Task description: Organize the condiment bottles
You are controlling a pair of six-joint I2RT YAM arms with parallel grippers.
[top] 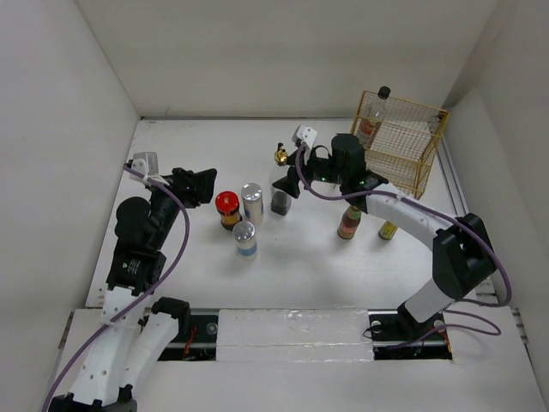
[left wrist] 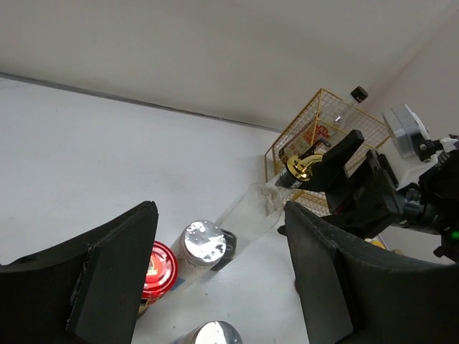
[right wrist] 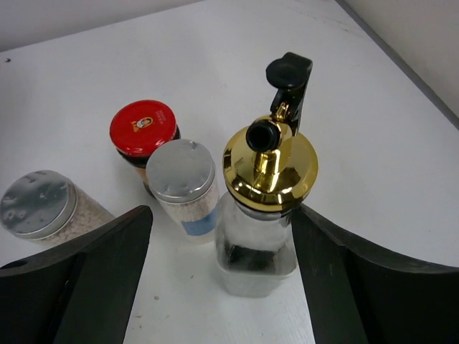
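A clear bottle with a gold pourer cap stands upright on the table between the spread jaws of my right gripper, nearer the right finger; the gripper is open. Just left of it are a silver-capped shaker, a red-lidded dark jar and a second shaker. My left gripper hovers left of the jar, open and holding nothing. A red bottle and a small bottle stand under the right arm. A tall clear black-capped bottle stands inside the basket.
The yellow wire basket sits at the back right corner of the white table. White walls close in the table on the left, back and right. The right arm reaches across above the two bottles on the right.
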